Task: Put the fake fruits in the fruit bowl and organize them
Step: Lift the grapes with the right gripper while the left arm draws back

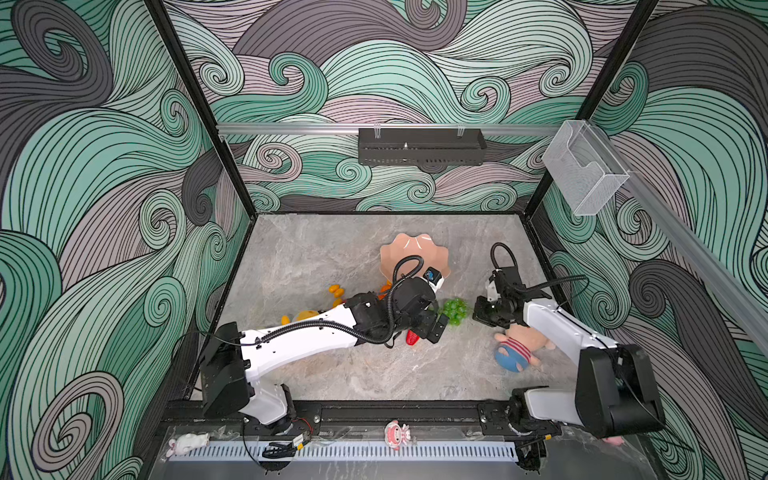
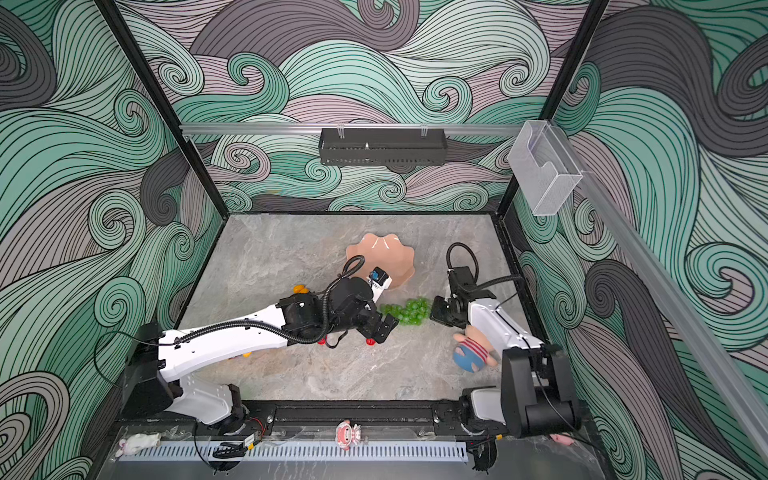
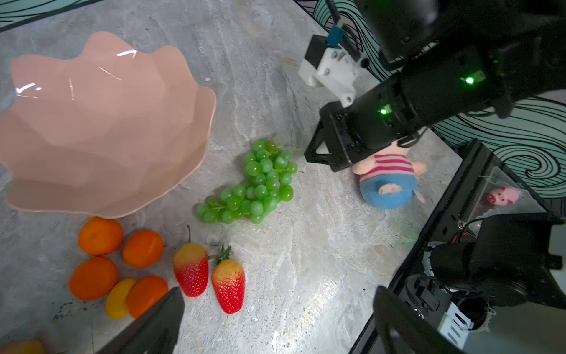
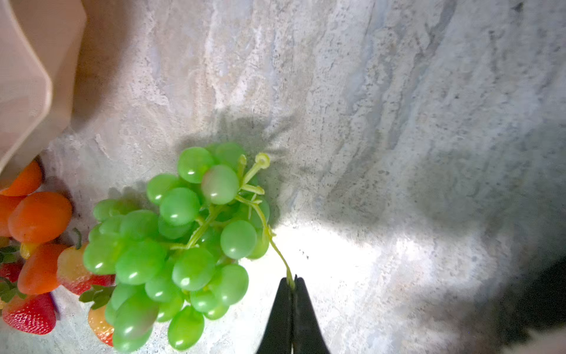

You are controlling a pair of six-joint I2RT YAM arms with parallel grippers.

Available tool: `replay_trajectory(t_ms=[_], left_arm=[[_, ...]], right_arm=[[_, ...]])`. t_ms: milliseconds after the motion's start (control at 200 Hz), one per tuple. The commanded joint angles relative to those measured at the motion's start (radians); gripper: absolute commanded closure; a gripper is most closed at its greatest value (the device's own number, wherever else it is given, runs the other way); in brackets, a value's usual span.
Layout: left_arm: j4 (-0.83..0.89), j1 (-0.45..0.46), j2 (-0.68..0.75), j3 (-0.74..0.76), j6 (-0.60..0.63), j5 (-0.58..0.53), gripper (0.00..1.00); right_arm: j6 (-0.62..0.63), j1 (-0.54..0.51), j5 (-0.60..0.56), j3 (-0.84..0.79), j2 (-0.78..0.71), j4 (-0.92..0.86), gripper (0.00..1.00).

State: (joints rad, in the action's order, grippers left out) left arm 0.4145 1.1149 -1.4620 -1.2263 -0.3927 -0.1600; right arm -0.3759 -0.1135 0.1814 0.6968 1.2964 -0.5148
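The peach-pink fruit bowl (image 1: 409,253) (image 3: 101,122) stands empty at mid-table. Just in front of it to the right lies the green grape bunch (image 1: 455,311) (image 4: 171,245). My right gripper (image 4: 292,280) (image 1: 482,318) is shut on the thin stem of the bunch, at its right end. My left gripper (image 3: 277,294) (image 1: 436,328) hovers open over bare table beside two strawberries (image 3: 191,269) (image 3: 229,286). Tangerines (image 3: 100,236) and a yellow kumquat (image 3: 118,297) lie in a cluster by the bowl's near rim. More kumquats (image 1: 336,291) sit to the left of the left arm.
A plush doll with blue shorts and striped shirt (image 1: 515,351) (image 3: 387,184) lies under the right arm near the right wall. A yellow plush toy (image 1: 305,316) is mostly hidden beneath the left arm. Small toys (image 1: 397,434) sit on the front rail.
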Motion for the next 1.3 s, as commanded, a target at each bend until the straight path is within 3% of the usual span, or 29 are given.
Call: replay_trajectory(t_ms=[0, 355, 580, 730, 936, 1296], left_arm=[[-0.004, -0.024, 0.067, 0.03, -0.051, -0.057, 0.02], [-0.044, -0.123, 0.133, 0.102, -0.147, -0.005, 0.01], [-0.064, -0.247, 0.15, 0.106, -0.215, 0.124, 0.01], [-0.075, -0.324, 0.17, 0.119, -0.199, 0.172, 0.01], [-0.054, -0.466, 0.211, 0.133, -0.167, 0.355, 0.01], [-0.196, -0.713, 0.281, 0.229, -0.266, 0.611, 0.01]], right_arm=[[-0.014, 0.003, -0.034, -0.019, -0.083, -0.007, 1.0], [0.021, -0.003, -0.02, 0.024, -0.257, -0.078, 1.0], [0.048, -0.034, 0.002, 0.118, -0.336, -0.138, 1.0], [0.049, -0.083, 0.005, 0.194, -0.365, -0.163, 1.0], [0.045, -0.133, -0.007, 0.326, -0.355, -0.208, 1.0], [0.061, -0.17, 0.016, 0.583, -0.244, -0.249, 1.0]])
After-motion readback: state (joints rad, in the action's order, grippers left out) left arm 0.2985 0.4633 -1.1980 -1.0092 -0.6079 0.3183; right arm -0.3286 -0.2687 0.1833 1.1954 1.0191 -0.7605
